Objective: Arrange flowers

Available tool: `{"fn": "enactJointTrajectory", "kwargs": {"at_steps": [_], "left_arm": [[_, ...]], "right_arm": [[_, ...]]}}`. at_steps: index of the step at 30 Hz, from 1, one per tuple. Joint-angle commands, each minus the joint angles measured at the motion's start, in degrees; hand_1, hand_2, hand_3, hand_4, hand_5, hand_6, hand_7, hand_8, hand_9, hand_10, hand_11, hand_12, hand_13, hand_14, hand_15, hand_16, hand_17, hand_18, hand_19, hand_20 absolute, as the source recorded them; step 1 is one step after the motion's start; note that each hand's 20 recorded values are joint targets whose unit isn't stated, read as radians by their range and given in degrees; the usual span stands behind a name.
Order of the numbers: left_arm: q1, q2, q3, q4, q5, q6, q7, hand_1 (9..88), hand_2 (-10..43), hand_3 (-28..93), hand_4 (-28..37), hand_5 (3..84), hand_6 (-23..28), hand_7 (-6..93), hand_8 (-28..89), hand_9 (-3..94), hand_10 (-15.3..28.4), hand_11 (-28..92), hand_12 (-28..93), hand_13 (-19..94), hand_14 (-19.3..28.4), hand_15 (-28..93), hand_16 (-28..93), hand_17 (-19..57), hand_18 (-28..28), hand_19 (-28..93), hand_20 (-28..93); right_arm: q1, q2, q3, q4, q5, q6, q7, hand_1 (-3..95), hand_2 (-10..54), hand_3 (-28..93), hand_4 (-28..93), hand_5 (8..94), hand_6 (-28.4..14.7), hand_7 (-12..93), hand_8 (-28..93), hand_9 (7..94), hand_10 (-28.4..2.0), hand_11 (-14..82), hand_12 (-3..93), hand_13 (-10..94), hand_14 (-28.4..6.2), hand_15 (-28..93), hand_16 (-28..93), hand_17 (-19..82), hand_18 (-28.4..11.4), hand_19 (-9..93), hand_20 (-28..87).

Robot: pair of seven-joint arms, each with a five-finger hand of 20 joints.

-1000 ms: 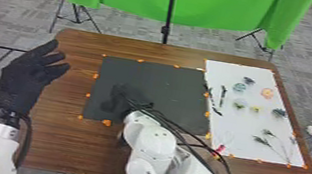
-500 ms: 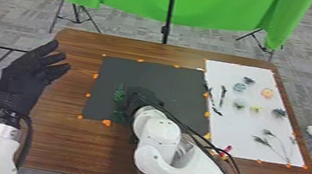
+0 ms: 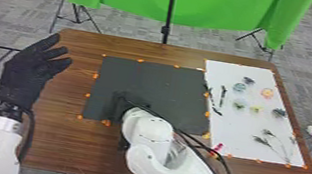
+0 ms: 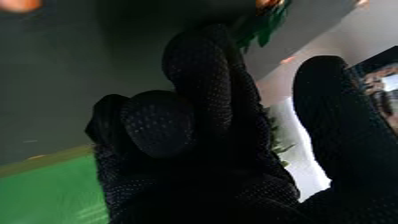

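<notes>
Head view, left hand spread, right hand dim against black mat, grip unclear, right wrist view, leaves cut off

Six small, loose flower heads lie apart on the white sheet: a dark blue one farthest out, a pale blue one, a peach one, then a pale green one, a yellow one and a blue-grey one. Two dark, slender stems lie lengthwise at its left. Thin-stalked sprigs lie flat nearer in. The right wrist view shows glossy green leaves, partly hidden.
</notes>
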Motion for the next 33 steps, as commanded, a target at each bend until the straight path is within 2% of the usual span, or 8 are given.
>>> {"fn": "enactJointTrajectory", "kwargs": {"at_steps": [1,5,10,15,20,21,26,33], "left_arm": [[3.1,-0.78,-1.24,-0.97,0.02,0.6,-1.14,25.2,5.3,80,-22.9,40.0,9.8,11.6,-9,33.6,19.4,25,12,25,27.6,55,-8,-7.3,28.4,51,21],[6.9,-1.15,-2.92,-1.96,-0.66,1.71,0.1,25.2,5.3,80,-22.9,40.1,9.8,11.7,-9,33.6,19.4,25,12,25,27.7,55,-8,-7.3,28.4,51,21],[10.3,-0.88,-3.74,-2.16,-1.94,2.83,3.18,25.0,5.2,80,-22.8,40.1,9.9,11.6,-9,33.6,19.4,25,12,25,27.7,55,-8,-7.1,28.4,52,22],[9.9,-1.18,-3.74,-1.42,-2.42,2.75,4.02,25.1,5.3,80,-23.1,40.0,9.8,11.5,-9,33.7,19.4,25,12,25,27.6,55,-8,-6.9,28.4,52,22],[11.4,-0.54,-3.64,-1.82,-3.21,3.52,5.71,25.0,5.3,80,-23.1,40.0,9.8,11.5,-9,33.6,19.4,25,12,25,27.6,55,-8,-6.9,28.4,52,23],[11.8,-0.84,-3.8,-2.03,-3.05,3.5,5.31,25.0,5.3,80,-23.1,40.0,9.8,11.6,-9,33.6,19.4,25,12,25,27.6,55,-8,-6.9,28.4,52,23],[13.3,-1.09,-3.72,-2.5,-3.37,4.1,6.27,25.0,5.3,80,-23.0,40.0,9.7,11.6,-9,33.7,19.3,25,12,25,27.5,55,-8,-6.9,28.4,51,23],[13.5,-1.13,-3.53,-2.7,-3.39,4.23,6.96,25.0,5.2,80,-23.1,39.2,9.4,11.8,-9,33.6,19.3,25,12,25,27.5,55,-8,-6.9,28.4,51,23]], "right_arm": [[-2.6,2.3,-1.6,-2.4,-8.3,1.8,-0.7,26.9,6.8,74,-23,77.8,-7.0,10,-12,81.4,-17.7,53.9,20.3,76,-16.0,82,16,42,-28.3,93,63],[-1.2,7.0,-1.2,-6.2,-5.9,3.1,2.0,26.0,5.9,74,-22,85.3,-5.7,13,-12,84.9,-17.4,52.6,20.4,79,-15.3,81,16,46,-28.4,93,64],[-0.9,16.0,2.0,-12.3,0.0,7.1,5.1,25.7,5.1,74,-22,88.8,-4.7,15,-11,86.2,-17.1,52.2,20.8,80,-15.3,81,17,48,-28.4,93,66],[-7.3,27.1,11.8,-19.5,5.5,15.8,8.5,26.1,4.6,74,-22,81.0,-5.3,15,-11,81.9,-18.5,47.6,19.5,75,-16.1,78,16,43,-28.4,93,57],[-19.1,35.9,26.5,-23.9,8.2,23.8,11.5,27.3,3.5,74,-22,74.2,-6.6,13,-11,77.7,-19.7,42.1,17.5,71,-17.0,75,13,38,-28.4,93,47],[-22.1,37.1,29.8,-24.5,8.6,24.9,12.4,27.5,3.5,74,-22,74.1,-6.6,13,-11,77.7,-19.6,42.1,17.5,71,-17.0,74,13,38,-28.4,93,46],[-32.6,40.5,41.4,-24.3,8.2,27.5,16.2,28.1,3.1,75,-22,72.4,-6.5,13,-11,77.3,-19.4,42.2,17.5,71,-16.7,74,13,38,-28.2,93,45],[-37.1,42.9,45.0,-21.9,5.2,26.7,19.8,28.8,1.7,75,-22,68.4,-6.9,12,-11,73.7,-20.1,41.8,17.1,69,-16.5,74,12,37,-27.9,93,43]]}}
